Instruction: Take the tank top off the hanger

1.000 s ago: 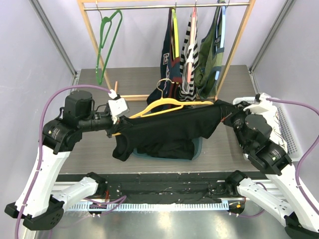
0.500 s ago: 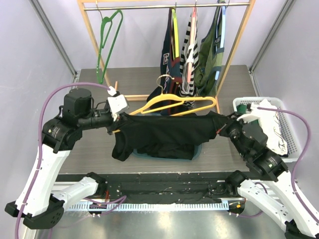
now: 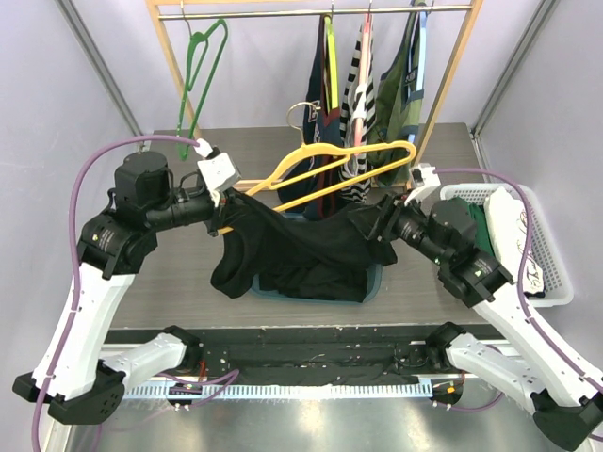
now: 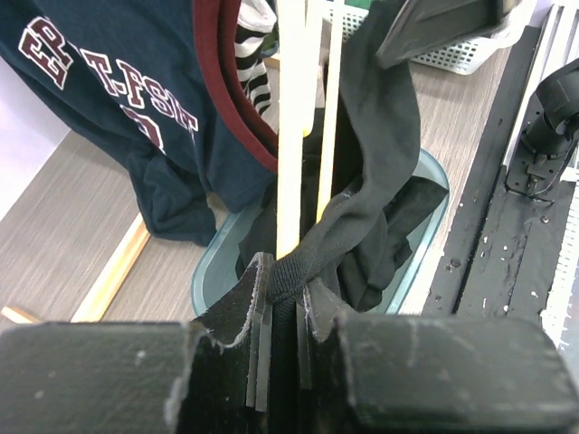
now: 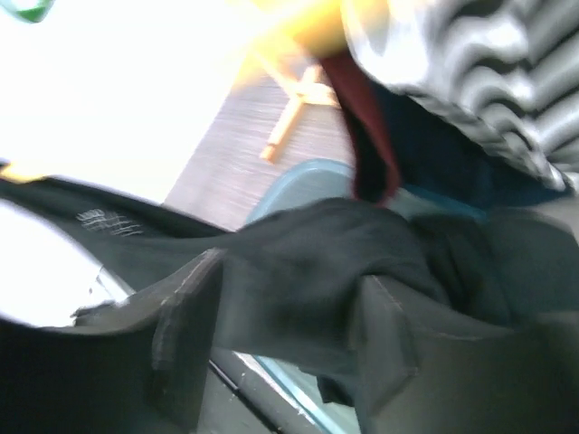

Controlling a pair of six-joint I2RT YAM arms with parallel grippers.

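Nearest the arms, the left gripper (image 4: 282,287) is seen clamped tight on a bunched edge of the black tank top (image 3: 301,247), with pale yellow bars rising just behind the pinch. Across from it, the right gripper (image 5: 289,282) is shown with its jaws parted. Dark cloth lies across the gap, but nothing looks to be pinched there.

The tank top is slung between the two grippers and sags over the teal tub (image 4: 203,274) on the table. Just beyond, the yellow hanger (image 3: 350,162) is tilted up to the right. Its far shoulder is bare of cloth and its near end is hidden at the left pinch.

The last of the cloth is judged to need sliding off that near end. The hanger is best taken by its bare shoulder and drawn away along its own line, while the cloth is held firm and low. A snag must be watched for on the hanging garments (image 3: 325,104) at the rack (image 3: 311,11) behind.
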